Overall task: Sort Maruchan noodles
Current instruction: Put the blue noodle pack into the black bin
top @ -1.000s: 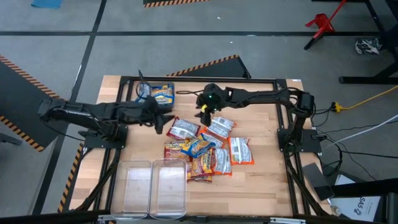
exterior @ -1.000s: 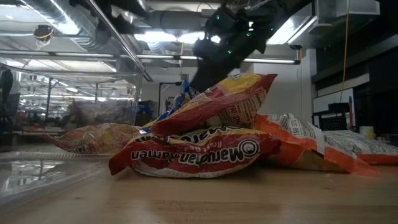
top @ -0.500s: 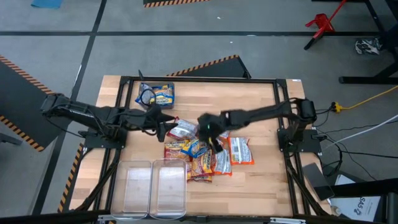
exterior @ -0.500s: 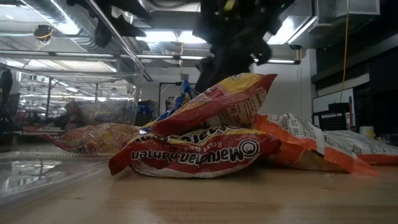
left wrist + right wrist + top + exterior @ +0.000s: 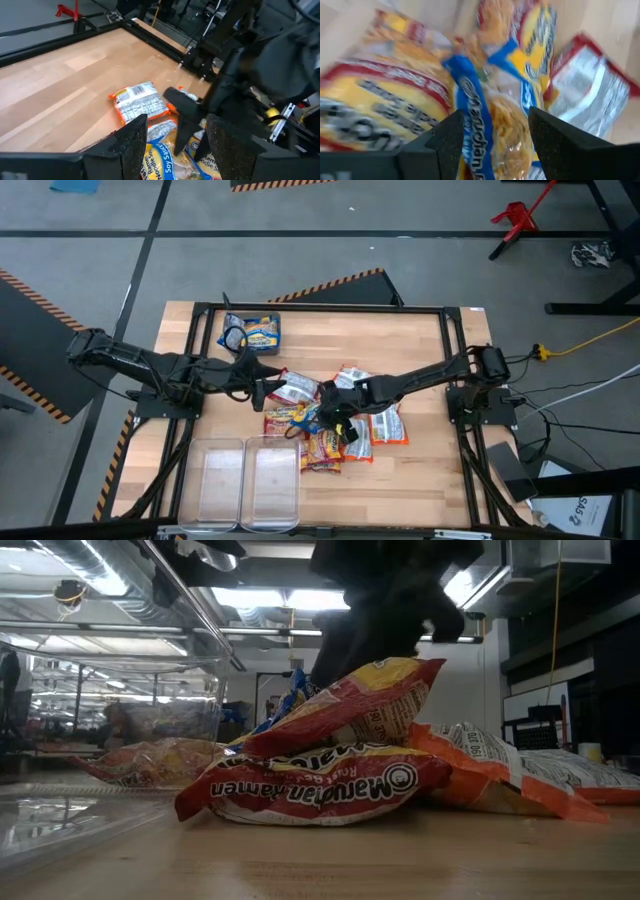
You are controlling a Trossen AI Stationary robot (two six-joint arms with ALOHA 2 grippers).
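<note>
My right gripper [image 5: 332,420]: lowered over the middle of the noodle pile, fingers spread, a blue-and-yellow packet [image 5: 495,115] lying in the gap between them; I cannot tell whether the fingers touch it yet.
My right fingers [image 5: 445,145]: parted on either side of that blue packet, nothing pinched.
My right arm [image 5: 425,376]: reaching from its base at the table's right side in across the pile.
My left gripper [image 5: 262,385]: at the pile's left edge, fingers apart and empty, pointing toward the packets.
My left fingers [image 5: 134,142]: spread, with blue-and-yellow packets [image 5: 157,160] just ahead and below them.
Orange-and-white packet [image 5: 140,102]: flat on the wood beyond my left fingers, at the pile's far edge.
Maruchan noodles [image 5: 330,420]: most lie heaped in the centre of the table, overlapping each other, a mix of red-and-yellow, blue-and-yellow and orange-and-white.
Front packets: in the low view a red-and-yellow packet [image 5: 310,790] lies flat on the wood with another [image 5: 350,705] tilted on top of it.
Separate blue packets [image 5: 250,332]: together in a bin near the table's far left corner, well apart from the heap.
Clear bins [image 5: 250,480]: two side by side at the near edge, just beside the pile's near left end.
Table [image 5: 430,470]: light wooden top inside a black frame.
</note>
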